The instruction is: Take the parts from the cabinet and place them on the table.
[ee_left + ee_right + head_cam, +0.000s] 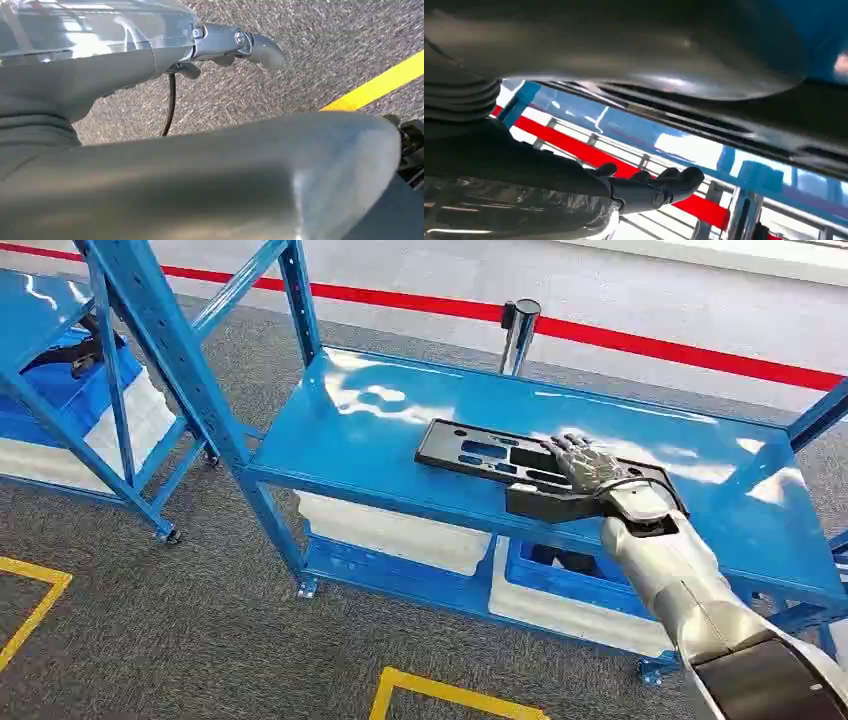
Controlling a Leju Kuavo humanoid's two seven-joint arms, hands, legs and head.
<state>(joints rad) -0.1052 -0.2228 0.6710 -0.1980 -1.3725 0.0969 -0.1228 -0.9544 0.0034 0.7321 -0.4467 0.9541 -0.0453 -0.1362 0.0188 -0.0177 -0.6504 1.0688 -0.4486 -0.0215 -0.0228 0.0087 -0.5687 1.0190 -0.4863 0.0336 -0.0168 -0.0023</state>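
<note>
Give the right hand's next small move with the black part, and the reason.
Probably lift the right hand away. The black part already seems to lie flat on the blue table top with the hand over its near end, so the placing looks done.

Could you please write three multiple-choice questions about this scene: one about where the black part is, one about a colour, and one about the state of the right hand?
1. Where does the black part lie?
A. on the floor
B. on the blue table
C. in a white bin

2. What colour is the stripe on the floor behind the table?
A. red
B. green
C. white

3. What is the right hand doing?
A. hanging free
B. resting on the part
C. holding a cup

Answers: 1 B, the part lies flat on the tabletop; 2 A, the stripe is red; 3 B, its fingers lie over the part's near end.
</note>
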